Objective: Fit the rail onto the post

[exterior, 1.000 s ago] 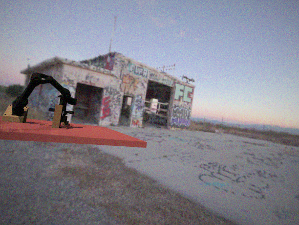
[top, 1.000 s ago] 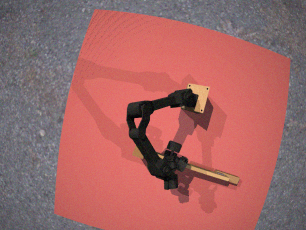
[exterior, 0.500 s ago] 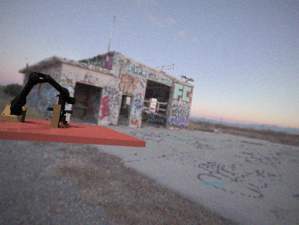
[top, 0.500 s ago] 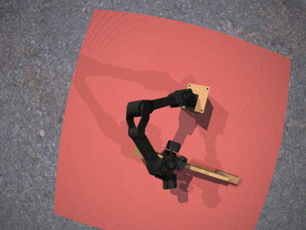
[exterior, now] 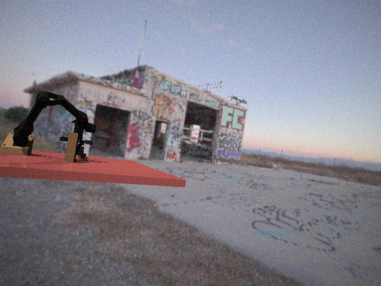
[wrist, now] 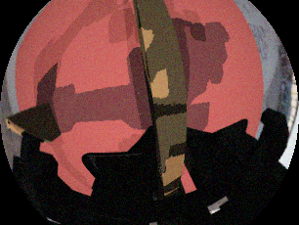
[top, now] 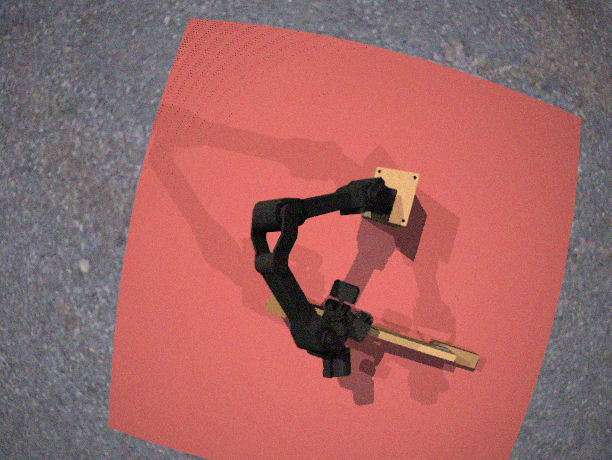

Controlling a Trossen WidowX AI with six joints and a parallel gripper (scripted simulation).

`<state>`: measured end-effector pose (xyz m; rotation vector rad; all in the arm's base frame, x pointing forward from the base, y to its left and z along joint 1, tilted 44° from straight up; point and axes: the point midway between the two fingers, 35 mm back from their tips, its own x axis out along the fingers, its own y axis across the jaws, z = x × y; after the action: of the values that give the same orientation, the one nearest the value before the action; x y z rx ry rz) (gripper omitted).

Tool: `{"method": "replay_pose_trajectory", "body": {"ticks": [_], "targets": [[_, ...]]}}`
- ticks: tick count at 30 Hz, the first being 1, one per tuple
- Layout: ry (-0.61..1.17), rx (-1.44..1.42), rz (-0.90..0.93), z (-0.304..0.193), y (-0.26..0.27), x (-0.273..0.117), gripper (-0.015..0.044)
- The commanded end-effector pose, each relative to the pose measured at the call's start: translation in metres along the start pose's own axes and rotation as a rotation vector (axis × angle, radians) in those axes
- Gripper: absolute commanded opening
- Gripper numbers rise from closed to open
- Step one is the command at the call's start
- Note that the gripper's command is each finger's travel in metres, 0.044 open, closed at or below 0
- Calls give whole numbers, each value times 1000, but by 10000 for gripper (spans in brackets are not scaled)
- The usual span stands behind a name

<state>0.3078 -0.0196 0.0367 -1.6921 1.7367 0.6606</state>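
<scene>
My gripper (top: 346, 321) (wrist: 160, 127) is shut on the long wooden rail (top: 410, 344) (wrist: 168, 64), a finger on either side. The rail's far end lies at the low footboard block (top: 468, 359) at the right in the top view; its seating in the bracket is not clear. The short wooden post (top: 273, 304) (exterior: 71, 147) stands upright beyond the other end of the rail, partly covered by my forearm in the top view. The pegs, the rail's holes and any gap at the post are hidden. In the exterior view the post hides most of the rail.
The arm's wooden base plate (top: 407, 192) (exterior: 15, 150) sits on the red table top (top: 225, 375) (exterior: 124, 174). The base also shows at the left of the wrist view. The forearm arches over the post side of the rail. Dark arm shadows cross the table around the rail.
</scene>
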Motion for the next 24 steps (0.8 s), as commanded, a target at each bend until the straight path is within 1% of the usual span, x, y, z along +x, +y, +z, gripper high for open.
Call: {"method": "replay_pose_trajectory", "body": {"ticks": [1, 24], "targets": [[2, -1, -6, -2, -1, -1, 0], [2, -1, -6, -9, -1, -3, 0]]}}
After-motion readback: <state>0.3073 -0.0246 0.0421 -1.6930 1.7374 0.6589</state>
